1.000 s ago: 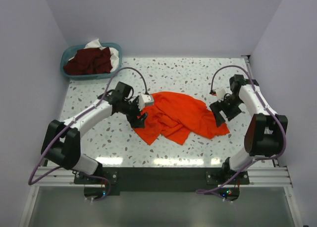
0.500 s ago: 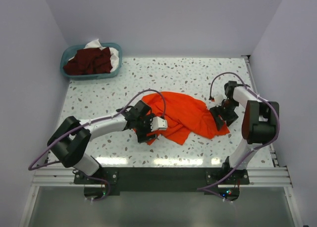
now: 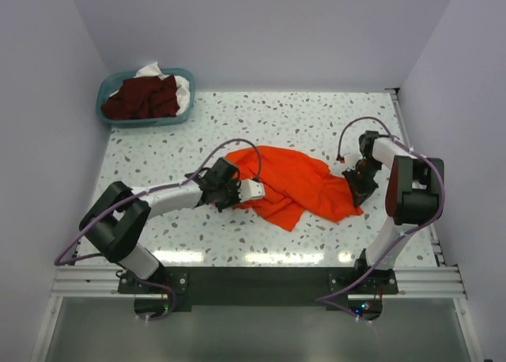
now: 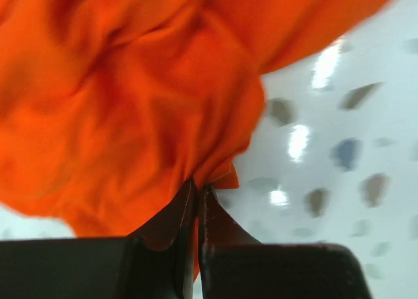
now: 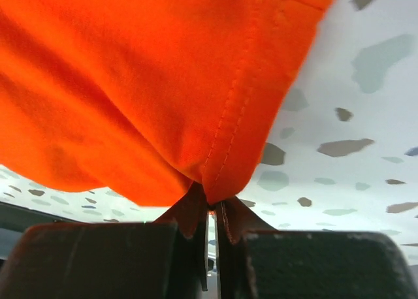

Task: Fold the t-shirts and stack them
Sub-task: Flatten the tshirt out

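Note:
A bright orange-red t-shirt (image 3: 296,184) lies crumpled in the middle of the speckled table (image 3: 316,117). My left gripper (image 3: 234,201) is at its near-left edge. In the left wrist view that gripper (image 4: 198,185) is shut on a pinched fold of the orange cloth (image 4: 130,103). My right gripper (image 3: 356,191) is at the shirt's right edge. The right wrist view shows it (image 5: 212,198) shut on a stitched hem of the shirt (image 5: 163,83). Dark maroon t-shirts (image 3: 142,97) and some white cloth (image 3: 160,69) are piled in the basket.
A teal plastic basket (image 3: 109,114) stands at the table's far left corner. Pale walls close in the left, back and right sides. The arm bases and a dark rail (image 3: 253,279) run along the near edge.
Both grippers have gone from open to shut on the orange-red t-shirt. The left arm swung down to the shirt's near-left edge, and that corner has drawn in. The right gripper closed in on the right edge.

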`<state>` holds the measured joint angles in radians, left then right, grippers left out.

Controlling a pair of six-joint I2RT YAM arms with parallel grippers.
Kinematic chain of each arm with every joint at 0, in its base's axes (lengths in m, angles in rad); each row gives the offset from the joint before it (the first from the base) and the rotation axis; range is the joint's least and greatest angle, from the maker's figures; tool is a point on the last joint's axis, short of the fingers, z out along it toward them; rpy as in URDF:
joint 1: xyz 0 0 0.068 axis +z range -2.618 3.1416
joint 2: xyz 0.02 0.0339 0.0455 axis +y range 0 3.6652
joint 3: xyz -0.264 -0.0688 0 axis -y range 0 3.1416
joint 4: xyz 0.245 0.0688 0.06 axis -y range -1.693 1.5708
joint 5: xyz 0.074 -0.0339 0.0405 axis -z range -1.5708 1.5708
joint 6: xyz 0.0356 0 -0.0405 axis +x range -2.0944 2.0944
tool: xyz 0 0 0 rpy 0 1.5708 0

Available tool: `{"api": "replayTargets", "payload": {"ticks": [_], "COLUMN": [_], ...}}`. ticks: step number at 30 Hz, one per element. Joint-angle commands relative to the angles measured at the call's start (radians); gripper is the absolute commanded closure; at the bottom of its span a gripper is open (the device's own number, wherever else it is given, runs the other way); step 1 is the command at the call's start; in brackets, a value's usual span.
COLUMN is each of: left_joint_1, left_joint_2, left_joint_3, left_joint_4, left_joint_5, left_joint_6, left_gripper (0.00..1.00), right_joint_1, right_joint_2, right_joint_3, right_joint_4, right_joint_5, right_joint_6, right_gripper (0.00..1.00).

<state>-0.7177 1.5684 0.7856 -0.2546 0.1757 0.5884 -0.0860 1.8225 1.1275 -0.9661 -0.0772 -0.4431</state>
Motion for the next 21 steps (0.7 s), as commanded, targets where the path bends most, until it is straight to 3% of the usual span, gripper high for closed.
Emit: {"api": "replayTargets", "payload": {"ticks": [1, 4, 10, 16, 21], "left_joint_1": [0.145, 0.277, 0.328, 0.388, 0.443], "left_joint_2": [0.033, 0.056, 0.153, 0.291, 0.447], "left_joint_3": [0.117, 0.289, 0.630, 0.956, 1.338], "left_joint_4": [-0.070, -0.136, -0.169, 0.058, 0.182], "left_joint_5": [-0.025, 0.051, 0.140, 0.105, 0.162], "left_joint_6": [0.069, 0.094, 0.062, -0.178, -0.358], "left_gripper": [1.00, 1.00, 1.00, 1.00, 1.00], "right_joint_1": [-0.040, -0.078, -0.133, -0.179, -0.193], "right_joint_2": [-0.028, -0.052, -0.040, 0.000, -0.012], "right_joint_3": [0.131, 0.298, 0.693, 1.061, 1.307], "right_joint_4": [-0.043, -0.109, -0.132, -0.046, 0.067], "right_joint_5": [-0.038, -0.100, -0.168, -0.199, -0.147], "right_joint_6": [-0.017, -0.035, 0.013, 0.174, 0.260], "right_gripper": [1.00, 1.00, 1.00, 1.00, 1.00]}}
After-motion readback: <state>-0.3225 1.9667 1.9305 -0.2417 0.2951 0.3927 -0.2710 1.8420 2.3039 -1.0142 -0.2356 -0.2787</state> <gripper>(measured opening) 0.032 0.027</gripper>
